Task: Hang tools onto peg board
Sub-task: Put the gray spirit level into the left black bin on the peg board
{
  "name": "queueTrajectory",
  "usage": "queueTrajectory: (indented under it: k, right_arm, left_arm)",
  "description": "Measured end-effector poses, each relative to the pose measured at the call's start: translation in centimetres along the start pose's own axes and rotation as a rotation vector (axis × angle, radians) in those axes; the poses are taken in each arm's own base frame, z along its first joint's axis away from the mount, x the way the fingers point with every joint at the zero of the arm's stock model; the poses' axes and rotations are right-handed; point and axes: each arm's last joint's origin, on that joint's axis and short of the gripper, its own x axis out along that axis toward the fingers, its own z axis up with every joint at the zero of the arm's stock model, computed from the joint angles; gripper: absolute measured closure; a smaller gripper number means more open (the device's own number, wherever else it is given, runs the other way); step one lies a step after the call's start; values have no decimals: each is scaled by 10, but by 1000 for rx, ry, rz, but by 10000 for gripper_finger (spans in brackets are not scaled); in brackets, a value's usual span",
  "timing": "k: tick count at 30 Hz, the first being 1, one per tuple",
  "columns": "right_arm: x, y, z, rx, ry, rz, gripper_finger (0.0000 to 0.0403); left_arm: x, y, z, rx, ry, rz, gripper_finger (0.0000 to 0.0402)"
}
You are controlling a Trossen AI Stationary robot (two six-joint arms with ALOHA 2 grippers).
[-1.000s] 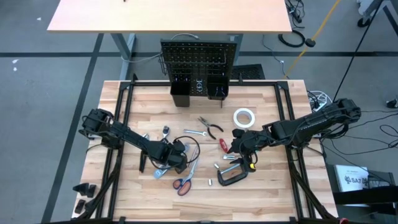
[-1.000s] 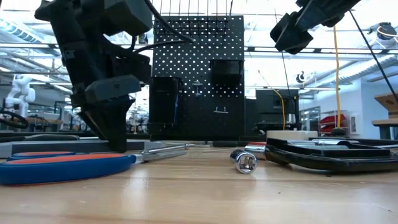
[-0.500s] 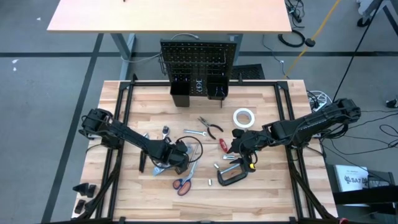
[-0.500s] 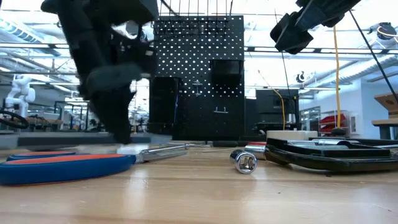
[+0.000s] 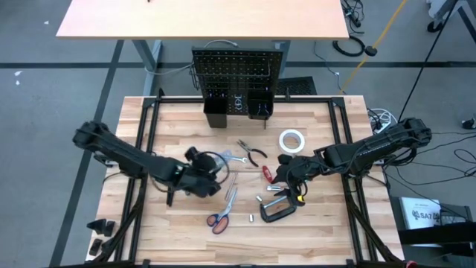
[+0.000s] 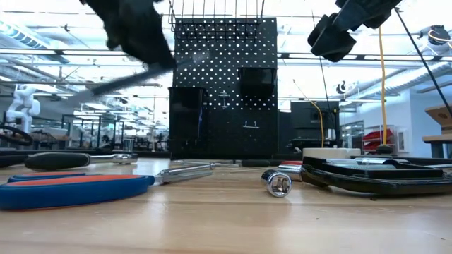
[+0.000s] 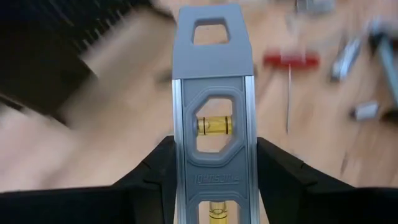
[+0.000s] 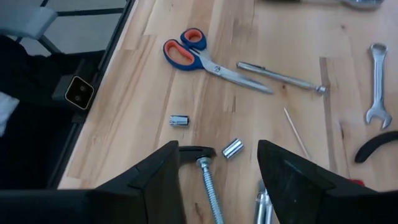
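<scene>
now the left gripper (image 7: 213, 163) is clenched on a grey metal spirit level with yellow vials (image 7: 213, 118), its long body jutting forward between the dark fingers (image 7: 155, 171), lifted off the table.

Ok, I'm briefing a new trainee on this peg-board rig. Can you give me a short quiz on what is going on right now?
1. What does the left gripper hold?
A. scissors
B. grey spirit level
C. wrench
2. True or false: the right gripper is shut on a tool.
3. Fill in: the white tape roll lies on the ____, not on the peg board.

Key:
1. B
2. False. It is open and empty.
3. Table
</scene>
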Motion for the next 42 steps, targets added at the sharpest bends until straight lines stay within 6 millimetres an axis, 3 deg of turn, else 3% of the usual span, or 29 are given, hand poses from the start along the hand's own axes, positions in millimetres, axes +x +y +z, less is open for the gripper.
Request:
queueTrajectory:
  k: [8,13,16,22,32,42]
  right_arm:
    - [0,-1,-6,58,61,-16,190]
    - [0,-2,-6,38,63,-18,190]
    - [0,-2,-6,14,63,-17,190]
    - [0,-2,-6,-7,57,-19,190]
    - [0,-1,-4,-76,38,-16,190]
    - [0,-1,-4,-76,39,-12,190]
  left_arm:
    - [-74,15,8,-4,-390,132,244]
    - [-102,18,0,-2,-607,296,244]
    - [-101,22,-7,-6,-626,311,244]
    - [-76,38,-12,-99,-622,387,244]
    - [-53,59,2,-166,-598,540,244]
    - [-72,124,25,-664,-729,590,244]
